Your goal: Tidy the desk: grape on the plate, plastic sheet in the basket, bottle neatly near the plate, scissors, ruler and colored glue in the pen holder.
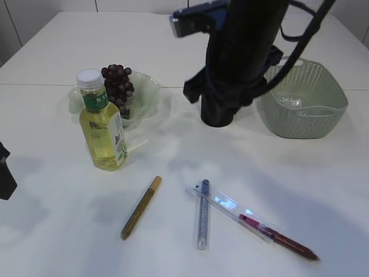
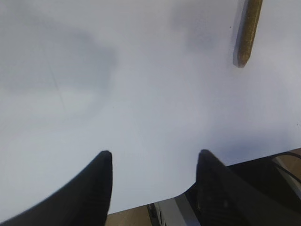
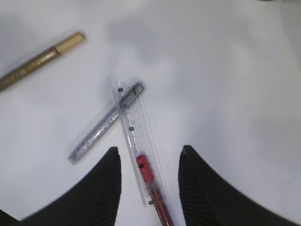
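Right end effector (image 3: pixel 148 176) hovers half-open and empty over clear plastic ruler (image 3: pixel 136 136) lying lower centre, overlapping red glitter glue pen (image 3: pixel 153 193) and silver glue pen (image 3: pixel 101 127); closing risks pinching several, scattering them.

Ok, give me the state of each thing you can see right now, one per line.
Bottle: upright, capped.
Grapes: on the plate.
Basket: upright.
Gold glue pen: lying flat.
Silver glue pen: lying, touching ruler.
Red pen: lying along ruler.
Left gripper: open, empty.
Right gripper: open over ruler.

Left tool (image 2: pixel 153 181) and right tool (image 3: pixel 149 176) open, empty.
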Action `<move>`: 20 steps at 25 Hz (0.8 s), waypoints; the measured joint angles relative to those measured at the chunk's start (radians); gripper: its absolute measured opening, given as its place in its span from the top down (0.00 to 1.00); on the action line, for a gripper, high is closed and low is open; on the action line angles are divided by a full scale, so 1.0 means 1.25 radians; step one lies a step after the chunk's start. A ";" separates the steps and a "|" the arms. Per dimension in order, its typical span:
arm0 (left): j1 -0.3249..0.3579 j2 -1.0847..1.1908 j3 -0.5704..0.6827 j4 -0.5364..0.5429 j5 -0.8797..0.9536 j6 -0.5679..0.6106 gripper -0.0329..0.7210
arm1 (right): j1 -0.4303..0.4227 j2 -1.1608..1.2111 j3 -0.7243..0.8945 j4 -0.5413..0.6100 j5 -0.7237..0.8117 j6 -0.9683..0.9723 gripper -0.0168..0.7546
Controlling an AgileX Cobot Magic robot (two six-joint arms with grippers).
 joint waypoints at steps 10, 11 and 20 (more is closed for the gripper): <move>0.000 0.000 0.000 0.000 0.000 0.000 0.41 | 0.010 0.075 0.130 -0.015 -0.009 -0.119 0.37; 0.000 0.000 0.000 0.000 0.000 0.000 0.41 | 0.010 0.082 0.131 -0.008 -0.013 -0.135 0.36; 0.000 0.000 0.000 0.000 -0.006 0.000 0.41 | 0.011 0.126 0.132 0.024 -0.024 -0.170 0.34</move>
